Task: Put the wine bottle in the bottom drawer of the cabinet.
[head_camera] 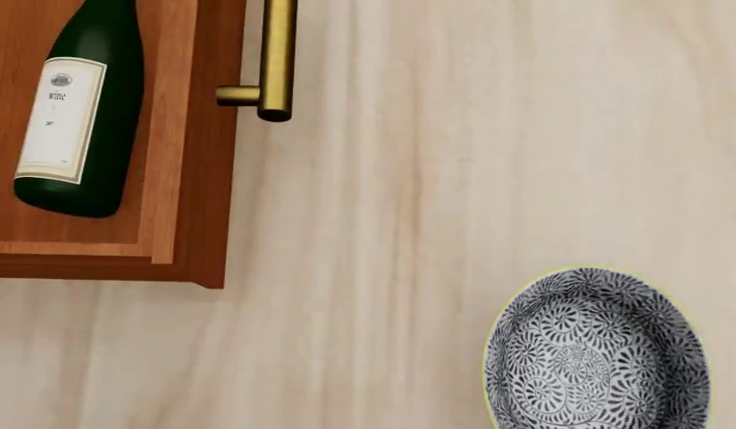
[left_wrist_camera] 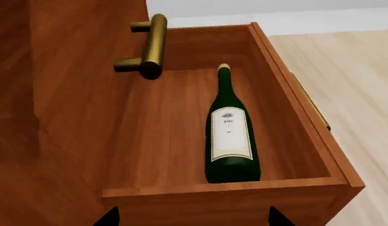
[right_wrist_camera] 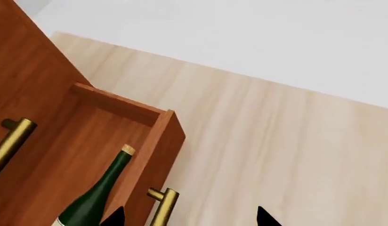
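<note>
The wine bottle (left_wrist_camera: 231,141) lies flat on the floor of the bottom drawer (left_wrist_camera: 181,188), label up, free of both hands. Lying down is judged necessary: upright, it would stand above the drawer walls. Its long axis runs parallel to the drawer front; the gold cap points toward the far side wall. The drawer stands pulled out from the cabinet (left_wrist_camera: 30,94). Left hand (left_wrist_camera: 190,217) and right hand (right_wrist_camera: 189,216): only dark fingertips show, set wide, holding nothing. A patterned bowl (head_camera: 597,353) sits well clear of the drawer.
</note>
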You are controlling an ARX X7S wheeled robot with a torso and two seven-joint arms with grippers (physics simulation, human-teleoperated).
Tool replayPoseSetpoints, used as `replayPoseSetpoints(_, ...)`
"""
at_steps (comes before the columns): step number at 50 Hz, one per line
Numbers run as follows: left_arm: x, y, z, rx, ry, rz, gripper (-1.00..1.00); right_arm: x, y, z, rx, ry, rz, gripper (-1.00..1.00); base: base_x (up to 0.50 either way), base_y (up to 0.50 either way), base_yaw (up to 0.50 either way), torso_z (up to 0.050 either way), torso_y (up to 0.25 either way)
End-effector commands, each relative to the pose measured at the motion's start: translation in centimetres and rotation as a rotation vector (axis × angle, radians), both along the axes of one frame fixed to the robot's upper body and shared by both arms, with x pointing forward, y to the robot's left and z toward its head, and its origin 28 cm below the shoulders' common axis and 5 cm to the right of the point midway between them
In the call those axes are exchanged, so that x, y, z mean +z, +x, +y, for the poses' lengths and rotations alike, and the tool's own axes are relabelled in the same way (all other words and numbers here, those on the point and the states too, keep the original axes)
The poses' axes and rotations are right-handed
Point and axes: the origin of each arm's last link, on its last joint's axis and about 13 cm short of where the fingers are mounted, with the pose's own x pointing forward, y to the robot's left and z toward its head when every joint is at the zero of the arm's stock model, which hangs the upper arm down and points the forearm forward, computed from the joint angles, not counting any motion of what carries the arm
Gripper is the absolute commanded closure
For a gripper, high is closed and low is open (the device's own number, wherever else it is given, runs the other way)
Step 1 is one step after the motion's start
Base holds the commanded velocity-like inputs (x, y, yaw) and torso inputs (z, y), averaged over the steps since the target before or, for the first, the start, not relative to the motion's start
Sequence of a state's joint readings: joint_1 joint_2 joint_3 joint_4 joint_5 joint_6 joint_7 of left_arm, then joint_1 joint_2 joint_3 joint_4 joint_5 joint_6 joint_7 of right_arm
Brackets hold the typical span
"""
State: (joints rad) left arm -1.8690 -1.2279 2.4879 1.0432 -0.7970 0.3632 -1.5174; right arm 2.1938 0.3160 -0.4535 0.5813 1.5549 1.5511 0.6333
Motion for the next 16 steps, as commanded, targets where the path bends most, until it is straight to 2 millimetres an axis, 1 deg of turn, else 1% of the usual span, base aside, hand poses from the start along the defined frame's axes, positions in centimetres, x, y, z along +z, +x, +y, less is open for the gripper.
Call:
replayPoseSetpoints(1, 0.7, -0.6, 1.1, 0.085, -0.014, -0.014, -1.00, -2.2, -3.0, -1.5, -0.010, 0.010, -0.023, -1.00, 0.00, 0.00, 0.00, 0.000, 0.000)
replayPoseSetpoints(10, 0.6, -0.6, 1.0, 0.089, -0.015, -0.011, -1.00, -3.7, -4.7, -2.0, -0.002, 0.030, -0.048, -1.00, 0.00, 0.00, 0.00, 0.000, 0.000)
replayPoseSetpoints(16, 0.6, -0.5, 1.0, 0.085, -0.014, -0.010, -1.00, -5.4, -6.6, -2.5, -0.027, 0.033, -0.070, -1.00, 0.00, 0.00, 0.00, 0.000, 0.000)
